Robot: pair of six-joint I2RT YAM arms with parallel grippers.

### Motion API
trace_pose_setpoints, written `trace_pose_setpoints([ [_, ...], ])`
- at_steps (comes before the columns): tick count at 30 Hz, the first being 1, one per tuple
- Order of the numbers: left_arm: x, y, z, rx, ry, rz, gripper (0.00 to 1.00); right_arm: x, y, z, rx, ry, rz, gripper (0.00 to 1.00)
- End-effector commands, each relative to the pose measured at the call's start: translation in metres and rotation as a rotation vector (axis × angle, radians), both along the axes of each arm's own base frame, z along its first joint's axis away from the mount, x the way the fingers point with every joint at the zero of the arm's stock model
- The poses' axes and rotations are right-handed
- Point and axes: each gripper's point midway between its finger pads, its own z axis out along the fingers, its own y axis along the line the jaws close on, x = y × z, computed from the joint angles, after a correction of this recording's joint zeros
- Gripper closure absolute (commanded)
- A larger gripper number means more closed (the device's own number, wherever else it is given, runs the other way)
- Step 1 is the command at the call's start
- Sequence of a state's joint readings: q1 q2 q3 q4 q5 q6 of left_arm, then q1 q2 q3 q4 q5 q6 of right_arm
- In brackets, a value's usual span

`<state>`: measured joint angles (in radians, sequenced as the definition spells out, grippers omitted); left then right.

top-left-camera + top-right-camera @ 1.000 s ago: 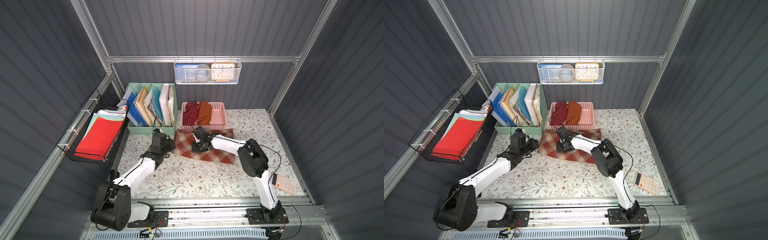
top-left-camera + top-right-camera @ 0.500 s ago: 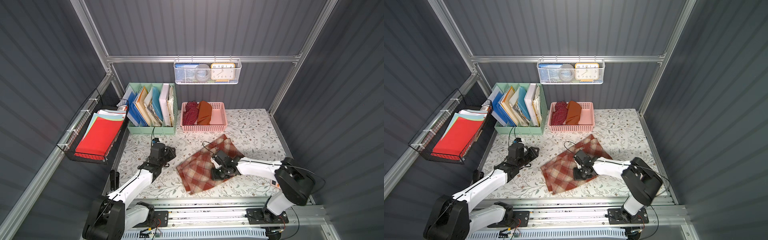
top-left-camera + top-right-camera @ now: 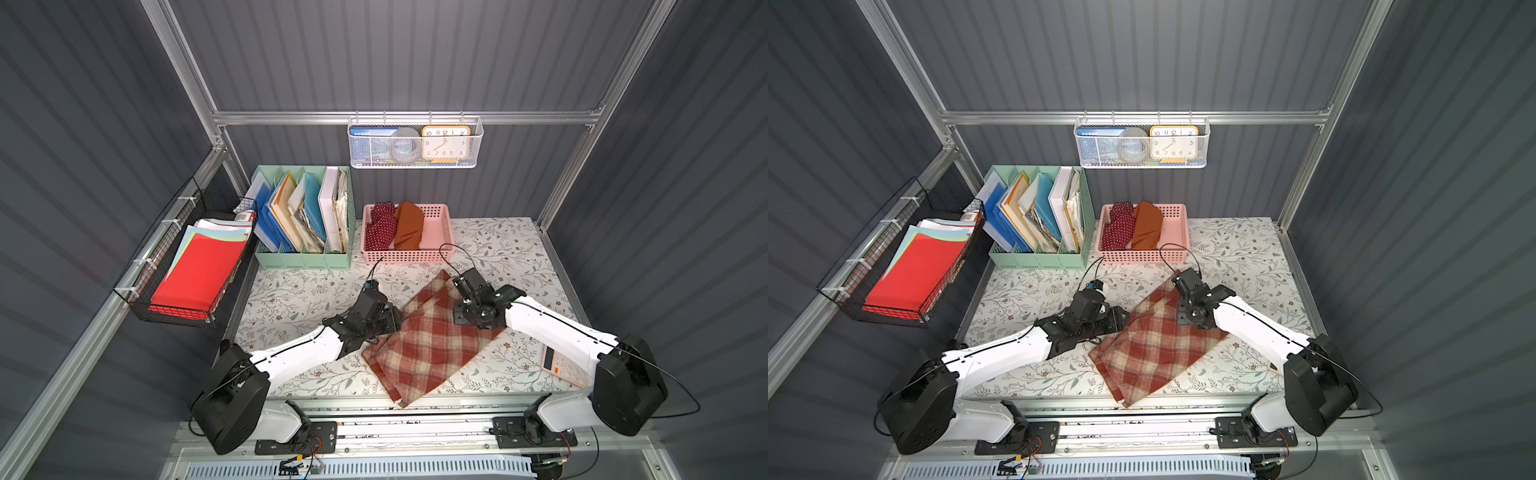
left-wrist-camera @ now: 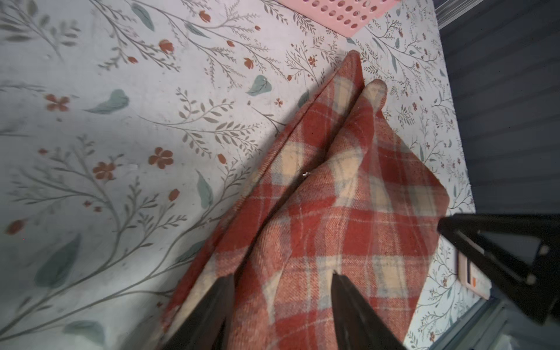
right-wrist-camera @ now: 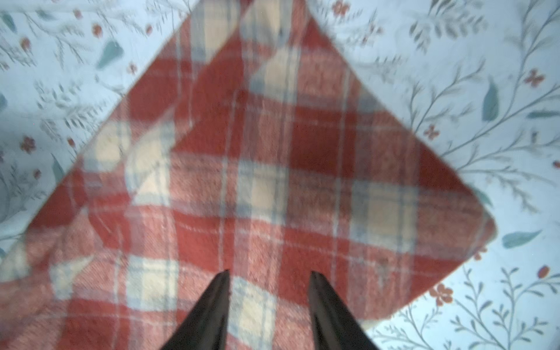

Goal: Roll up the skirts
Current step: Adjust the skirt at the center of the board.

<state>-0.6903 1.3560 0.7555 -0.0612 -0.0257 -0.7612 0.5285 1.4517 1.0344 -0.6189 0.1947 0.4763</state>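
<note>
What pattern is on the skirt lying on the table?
The skirt is red-and-cream plaid, clearest in the left wrist view.

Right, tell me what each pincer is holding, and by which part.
Nothing is held. The left pincer and right pincer both stand open over the red-and-cream plaid woolly skirt, which lies on the floral tabletop.

Reaching inward and low with left arm (image 3: 299, 353) and right arm (image 3: 552, 328); left gripper (image 4: 281, 275) and right gripper (image 5: 269, 272) tilted downward, jaws apart
</note>
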Motion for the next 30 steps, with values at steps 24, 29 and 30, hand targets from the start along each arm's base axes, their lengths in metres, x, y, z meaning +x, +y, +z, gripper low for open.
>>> trace_pose_setpoints([
  [24,-0.091,0.029,-0.063,0.296,0.207,-0.132,0.71,0.115,0.016,-0.069,0.092,0.084,-0.129,0.87],
  [29,-0.086,0.03,-0.046,0.27,0.169,-0.104,0.92,0.111,0.016,-0.061,0.103,0.08,-0.127,0.98],
  [30,-0.086,0.03,-0.041,0.26,0.163,-0.098,0.96,0.11,0.014,-0.057,0.1,0.071,-0.135,1.0],
])
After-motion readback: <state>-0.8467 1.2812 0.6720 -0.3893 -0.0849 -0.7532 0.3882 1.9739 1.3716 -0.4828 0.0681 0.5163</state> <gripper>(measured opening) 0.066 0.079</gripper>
